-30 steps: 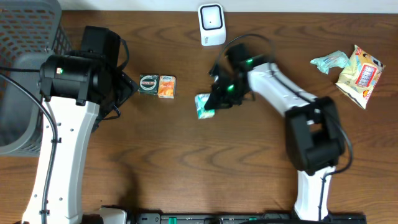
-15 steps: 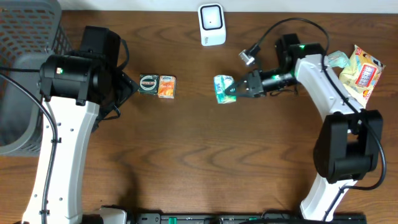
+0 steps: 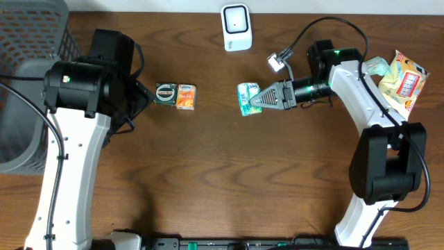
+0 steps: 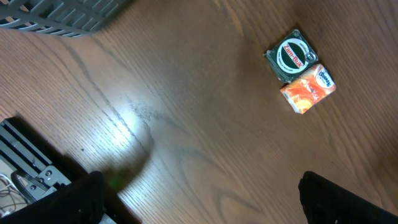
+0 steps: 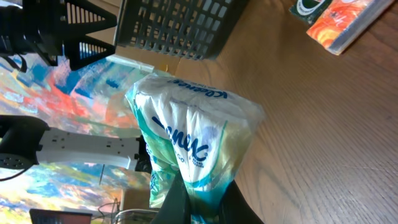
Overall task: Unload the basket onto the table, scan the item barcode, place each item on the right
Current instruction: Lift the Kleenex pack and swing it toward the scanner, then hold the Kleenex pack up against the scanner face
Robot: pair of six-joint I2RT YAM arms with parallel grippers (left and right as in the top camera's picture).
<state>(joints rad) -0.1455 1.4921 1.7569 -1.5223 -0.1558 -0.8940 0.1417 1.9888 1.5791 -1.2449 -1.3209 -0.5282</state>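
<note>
Green tin (image 4: 291, 56) against orange packet (image 4: 308, 89) on wooden table (image 4: 186, 118), grey basket (image 4: 68, 14) at top left.

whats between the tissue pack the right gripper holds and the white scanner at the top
Nothing. In the overhead view, only bare brown table separates the tissue pack, pinched in the right gripper, from the white scanner.

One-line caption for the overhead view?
Right fingers pinch a tissue pack short of the white scanner; two small boxes lie untouched.
</note>
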